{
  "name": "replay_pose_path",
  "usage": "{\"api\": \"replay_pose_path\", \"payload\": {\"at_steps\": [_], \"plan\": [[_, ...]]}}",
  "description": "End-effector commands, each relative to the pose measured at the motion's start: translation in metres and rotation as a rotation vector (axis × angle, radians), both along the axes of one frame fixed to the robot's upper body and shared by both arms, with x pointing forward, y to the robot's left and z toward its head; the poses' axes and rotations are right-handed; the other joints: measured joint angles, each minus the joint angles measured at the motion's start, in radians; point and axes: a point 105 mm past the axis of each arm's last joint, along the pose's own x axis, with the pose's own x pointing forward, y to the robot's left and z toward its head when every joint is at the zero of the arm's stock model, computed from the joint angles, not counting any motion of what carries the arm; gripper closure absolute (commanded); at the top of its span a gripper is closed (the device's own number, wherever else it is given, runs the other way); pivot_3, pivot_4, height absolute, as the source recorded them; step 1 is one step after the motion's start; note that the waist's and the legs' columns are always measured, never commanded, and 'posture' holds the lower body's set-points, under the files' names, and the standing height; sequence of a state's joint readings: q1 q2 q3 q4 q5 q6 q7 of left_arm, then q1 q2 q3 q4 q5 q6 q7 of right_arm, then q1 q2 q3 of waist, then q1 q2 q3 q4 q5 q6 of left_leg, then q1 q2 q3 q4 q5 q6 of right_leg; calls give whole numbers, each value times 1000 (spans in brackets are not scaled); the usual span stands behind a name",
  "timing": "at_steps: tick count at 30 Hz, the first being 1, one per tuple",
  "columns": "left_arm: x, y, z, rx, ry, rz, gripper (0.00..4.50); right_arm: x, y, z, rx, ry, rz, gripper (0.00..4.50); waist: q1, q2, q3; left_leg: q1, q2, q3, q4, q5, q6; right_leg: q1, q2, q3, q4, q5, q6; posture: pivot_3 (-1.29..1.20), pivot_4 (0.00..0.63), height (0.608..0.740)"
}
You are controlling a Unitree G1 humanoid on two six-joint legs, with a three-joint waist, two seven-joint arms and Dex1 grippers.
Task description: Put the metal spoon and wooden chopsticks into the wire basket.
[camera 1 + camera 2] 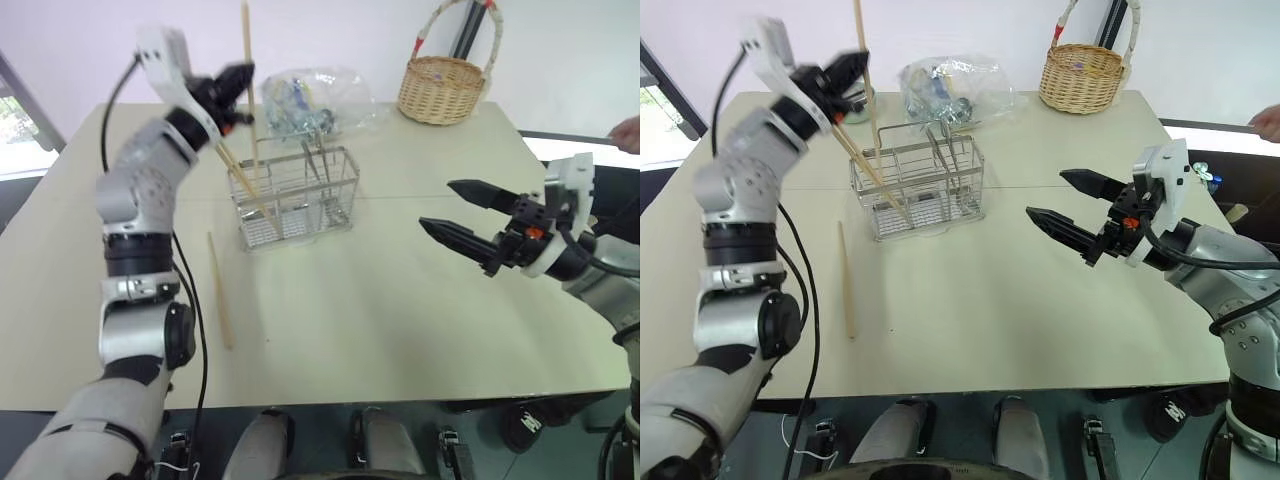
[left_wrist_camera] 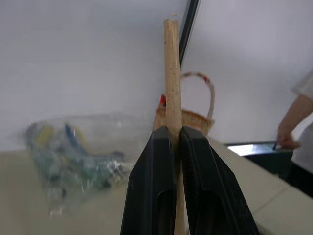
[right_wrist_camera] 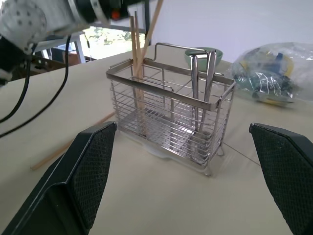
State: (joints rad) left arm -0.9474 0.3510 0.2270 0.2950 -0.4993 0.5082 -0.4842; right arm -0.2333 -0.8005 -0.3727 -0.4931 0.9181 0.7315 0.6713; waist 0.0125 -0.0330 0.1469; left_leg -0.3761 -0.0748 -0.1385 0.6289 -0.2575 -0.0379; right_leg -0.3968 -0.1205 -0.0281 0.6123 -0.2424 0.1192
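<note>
My left gripper [image 1: 238,85] pinches one of the wooden chopsticks [image 1: 248,70] upright over the wire basket [image 1: 296,197], where a crooked release could tip it out (right gripper [image 1: 462,212] spread wide, idle), and I can't tell the metal spoon [image 3: 194,85] from neighbouring utensils.

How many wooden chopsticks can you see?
4: one held upright in the left gripper above the wire basket, two leaning inside the basket, one lying on the table.
</note>
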Motion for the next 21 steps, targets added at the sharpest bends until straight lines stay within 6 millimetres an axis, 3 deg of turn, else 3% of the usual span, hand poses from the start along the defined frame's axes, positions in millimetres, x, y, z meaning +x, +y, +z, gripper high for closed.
{"api": "replay_pose_path", "payload": {"at_steps": [1, 5, 6, 8, 14, 17, 21], "plan": [[-13, -5, 23, 23, -129, 10, 4468, -6, 0, 12, 7, -60, -3, 0, 1, 0, 0, 0, 0, 0, 0, 0, 0, 0, 0, 0, 0, 0, 0, 0, 150, 684], [-17, -7, 11, 20, -134, 34, 4468, -5, 0, 12, 11, -58, -8, 0, 1, 1, 0, 1, 0, 0, 0, 0, 1, 1, 0, 0, -1, 0, 0, 0, 150, 684], [-19, -8, 12, 10, -138, 33, 3662, -5, 0, 12, 12, -57, -8, 0, 1, 1, 0, 1, 0, 0, 0, 0, 1, 1, 0, 0, -1, 0, 0, 0, 150, 684], [-27, -13, 14, -8, -150, -1, 2894, -4, -1, 13, 13, -56, -9, 0, 1, 1, 0, 0, 0, 0, 0, 0, 1, 1, 0, 0, -1, 0, 0, 0, 150, 684], [-52, -15, 26, -30, -165, -77, 41, 2, -2, 13, 22, -52, -12, 0, 1, 1, 0, 0, 0, 0, 0, -1, 1, 1, 0, 0, -1, 0, 0, 0, 150, 684], [-59, -6, 37, -18, -181, -58, 41, 4, -1, 12, 26, -47, -9, 0, -1, 1, 0, 1, 0, 0, 0, -1, 1, 1, 0, 0, -1, 0, 0, 0, 150, 684], [-67, 18, 73, -44, -207, 28, 41, 7, 1, 10, 25, -45, -1, 0, 0, 1, 1, 1, 0, 0, 0, -1, 1, 1, 1, 0, -1, 0, 0, 0, 150, 684]]}}
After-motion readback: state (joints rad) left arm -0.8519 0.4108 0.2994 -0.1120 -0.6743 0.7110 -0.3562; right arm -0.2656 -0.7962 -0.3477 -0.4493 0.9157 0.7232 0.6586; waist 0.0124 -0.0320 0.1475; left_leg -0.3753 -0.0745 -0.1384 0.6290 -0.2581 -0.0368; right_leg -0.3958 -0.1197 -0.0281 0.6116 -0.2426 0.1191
